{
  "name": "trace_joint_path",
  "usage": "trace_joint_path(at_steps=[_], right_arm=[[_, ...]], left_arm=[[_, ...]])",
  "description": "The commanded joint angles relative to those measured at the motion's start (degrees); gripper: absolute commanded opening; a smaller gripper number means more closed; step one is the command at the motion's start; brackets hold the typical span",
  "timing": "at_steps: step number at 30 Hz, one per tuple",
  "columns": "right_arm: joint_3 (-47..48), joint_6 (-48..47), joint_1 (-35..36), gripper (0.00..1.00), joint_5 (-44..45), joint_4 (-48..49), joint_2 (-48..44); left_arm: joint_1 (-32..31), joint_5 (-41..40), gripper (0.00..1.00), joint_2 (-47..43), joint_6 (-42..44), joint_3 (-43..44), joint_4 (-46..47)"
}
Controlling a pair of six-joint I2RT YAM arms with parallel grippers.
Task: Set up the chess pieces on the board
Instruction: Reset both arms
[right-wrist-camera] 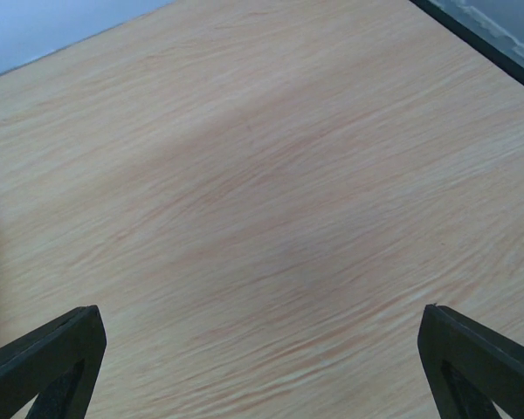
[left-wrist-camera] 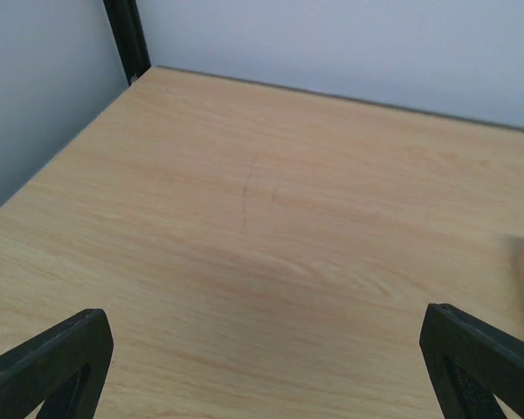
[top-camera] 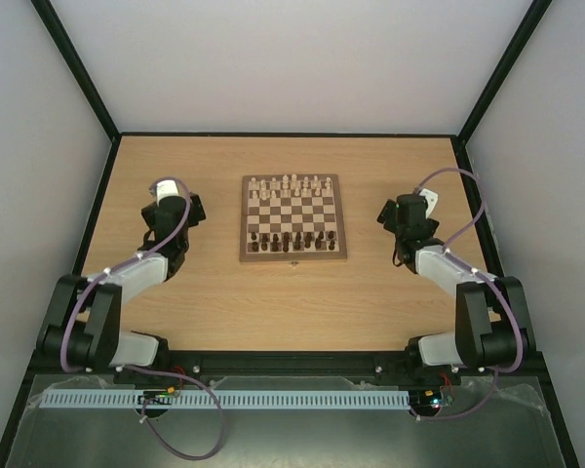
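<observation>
Now flanking the square checkered wooden board (top-camera: 293, 220) with left gripper (left-wrist-camera: 262, 323) and right gripper (right-wrist-camera: 262, 319) splayed empty, apparently avoiding knocking the tiny dark brown chessmen (top-camera: 292, 239) and pale cream chessmen (top-camera: 291, 184) lining it.

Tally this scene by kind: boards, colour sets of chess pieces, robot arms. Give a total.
Board: 1
Sets of chess pieces: 2, the cream chess pieces and the dark brown chess pieces; single pieces too small to count
Robot arms: 2, left arm and right arm
Total: 5
</observation>
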Motion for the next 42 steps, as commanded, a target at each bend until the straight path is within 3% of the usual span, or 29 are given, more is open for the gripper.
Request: trace_joint_path(at_steps=[1,10,19,28,30,37,39,42], right_arm=[[-4.54,-2.32,-0.15,0.99,7.15,11.37,1.17],[-4.29,-7.75,-1.01,0.99,12.57,17.63,5.08],[-8.41,-5.20,-4.27,0.99,13.78,24.12,9.31],[-5.41,-8.54,-4.56,0.99,9.85,24.80,13.09],[-2.57,-8.40,-5.40,0.99,7.59,21.16,14.94],[-7.78,-12.79,-4.53,0.99,0.96,27.80,11.29],[-9.01,-15.48,-2.33,0.99,2.51,29.96,10.63],[-7.16,-12.22,-1.68,0.99,4.35,22.89,10.17]], left_arm=[[1.50,-1.71,0.99,3.60,2.43,-0.52,8.71],[5.85,2.34,0.99,5.24,4.55,-1.79,15.26],[8.40,6.20,1.00,6.77,5.25,-0.14,14.69],[8.58,5.16,0.99,3.79,4.32,-3.13,15.39],[8.52,3.10,1.00,2.09,3.18,-5.04,16.38],[9.00,0.07,0.99,-3.34,0.64,-12.12,22.72],[9.58,1.05,0.99,-3.44,0.33,-12.17,22.78],[10.48,3.77,1.00,-3.11,0.70,-11.58,21.87]])
